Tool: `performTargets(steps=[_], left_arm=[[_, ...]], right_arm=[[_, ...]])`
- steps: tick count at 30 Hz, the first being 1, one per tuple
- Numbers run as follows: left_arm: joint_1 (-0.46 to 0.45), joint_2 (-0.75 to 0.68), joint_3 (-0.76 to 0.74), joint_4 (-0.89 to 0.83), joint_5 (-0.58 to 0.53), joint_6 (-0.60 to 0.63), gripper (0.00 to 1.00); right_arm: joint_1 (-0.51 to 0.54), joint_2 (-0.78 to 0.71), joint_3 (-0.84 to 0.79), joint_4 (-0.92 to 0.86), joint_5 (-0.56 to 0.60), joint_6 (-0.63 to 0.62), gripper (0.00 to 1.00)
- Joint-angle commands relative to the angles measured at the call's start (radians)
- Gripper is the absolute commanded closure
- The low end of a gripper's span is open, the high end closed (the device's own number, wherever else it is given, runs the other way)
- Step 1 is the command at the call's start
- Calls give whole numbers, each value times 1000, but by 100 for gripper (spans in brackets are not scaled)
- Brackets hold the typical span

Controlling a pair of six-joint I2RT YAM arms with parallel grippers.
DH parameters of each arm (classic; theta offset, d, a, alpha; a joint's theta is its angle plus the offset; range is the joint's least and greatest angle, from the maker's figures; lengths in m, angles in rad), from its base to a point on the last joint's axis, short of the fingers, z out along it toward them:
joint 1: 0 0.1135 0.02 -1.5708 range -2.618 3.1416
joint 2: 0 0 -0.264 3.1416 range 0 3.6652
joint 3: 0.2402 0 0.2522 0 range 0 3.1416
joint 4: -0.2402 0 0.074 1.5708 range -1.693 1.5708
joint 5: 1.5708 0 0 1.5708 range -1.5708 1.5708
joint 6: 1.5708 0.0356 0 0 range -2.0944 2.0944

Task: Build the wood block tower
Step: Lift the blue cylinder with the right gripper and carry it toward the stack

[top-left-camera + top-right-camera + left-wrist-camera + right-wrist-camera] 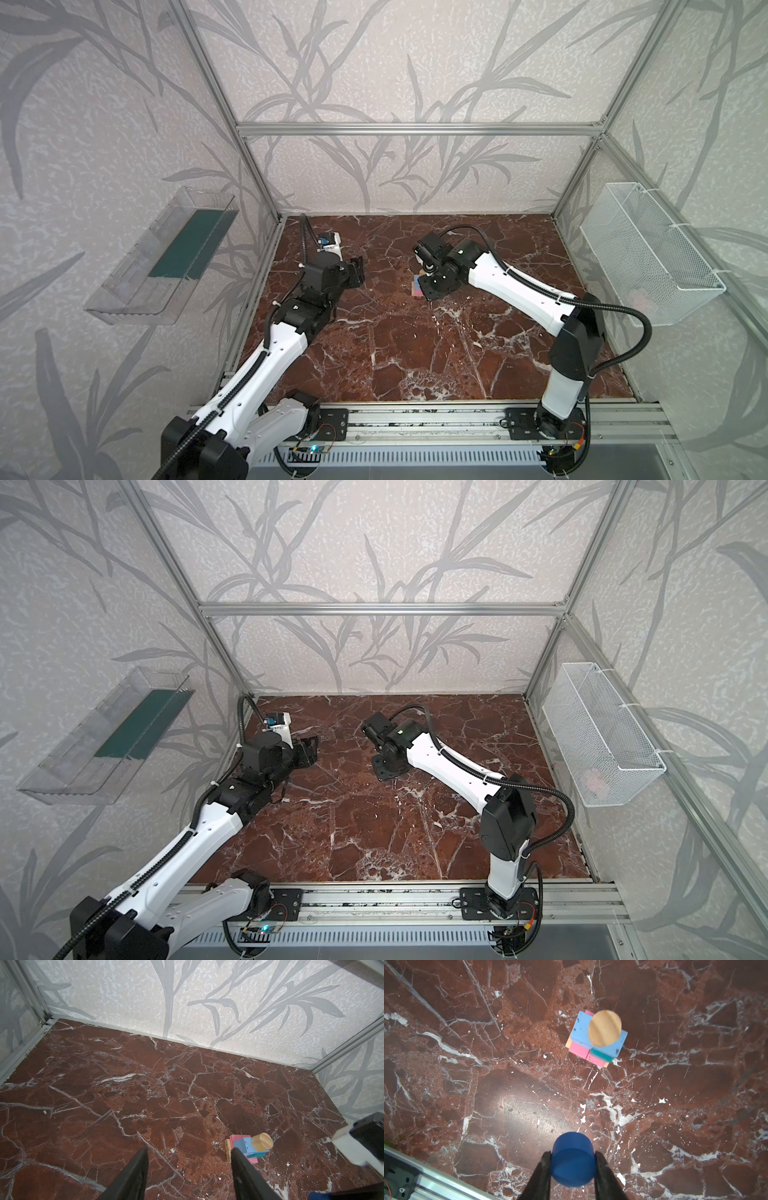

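Right gripper (573, 1154) clamped on blue cylinder (572, 1161), held up off table (488, 1105), just beside tower (598, 1043). Tower sits mid-table, slightly far. Tan cylinder (604, 1028) is on top, with light blue block (579, 1028), teal cube (600, 1054) and pink bar (579, 1050) below. Left gripper (189, 1148) has jaws apart, empty, left of tower.

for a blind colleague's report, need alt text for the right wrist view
The right hand grips a dark blue cylinder over the red marble table. Farther off stands the tower, seen from above: a tan cylinder on a light blue block, with a teal cube, pink bar and tan bar showing beneath.
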Motion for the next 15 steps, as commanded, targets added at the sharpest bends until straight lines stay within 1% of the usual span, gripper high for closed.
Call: performTargets(steps=[1, 7, 15], left_arm=[[16, -1, -14, 0, 14, -2, 38], [39, 4, -20, 2, 34, -11, 38], [59, 7, -23, 2, 48, -15, 38]], right_arm=[[-17, 37, 66, -85, -2, -55, 81], [-38, 100, 149, -112, -18, -85, 81], [-64, 140, 222, -141, -25, -120, 82]])
